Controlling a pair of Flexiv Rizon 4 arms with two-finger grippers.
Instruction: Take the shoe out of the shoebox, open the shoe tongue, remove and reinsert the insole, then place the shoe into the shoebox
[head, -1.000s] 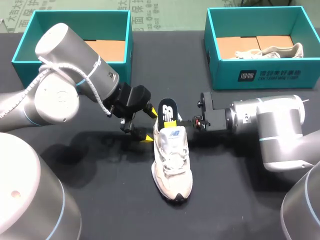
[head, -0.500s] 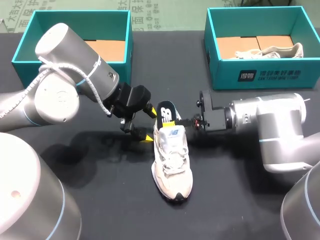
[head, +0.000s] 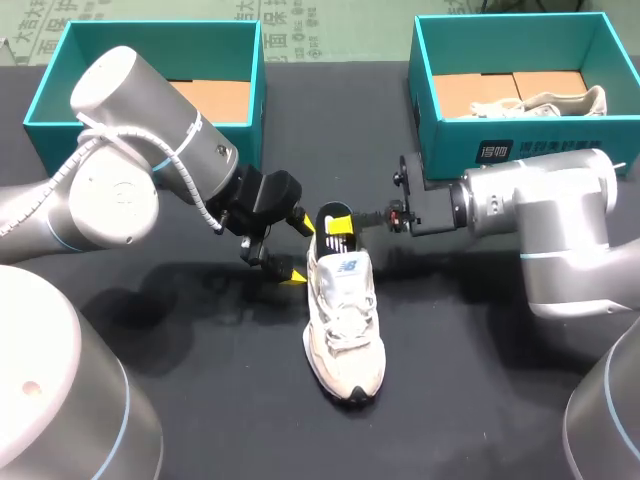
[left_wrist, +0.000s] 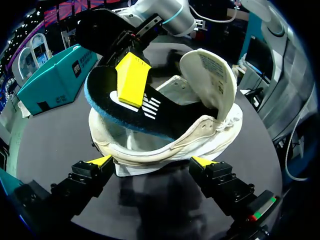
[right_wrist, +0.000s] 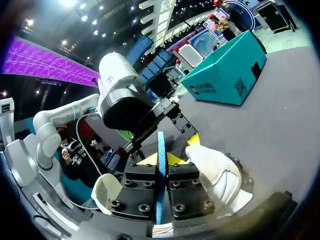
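From above, the shoe (head: 343, 320) lies on the dark table (head: 200, 400) between the two arms, well clear of both teal shoeboxes. Its heel points towards the far side. The left shoebox (head: 60, 130) shows only a cardboard floor, and the right shoebox (head: 520, 150) holds a second shoe (head: 540, 103).

The head view shows both grippers, and the wrist views show them closer. In the left wrist view the left jaws are spread wide, with both yellow fingertips on one side of the heel. The tongue (left_wrist: 207, 75) stands folded up. The black insole (left_wrist: 145, 107) slants out of the heel opening, and its front end seems to run in under the tongue, though that part is hidden. In the right wrist view the right jaws are pressed together on the insole's blue edge (right_wrist: 160, 150), with the left arm (right_wrist: 122, 97) just beyond.

Compared with a second ago, the right arm (head: 540, 220) has shifted towards the far side of the table. The insole now lies flatter, with less of it showing above the heel. The shoe and the left arm have not moved.
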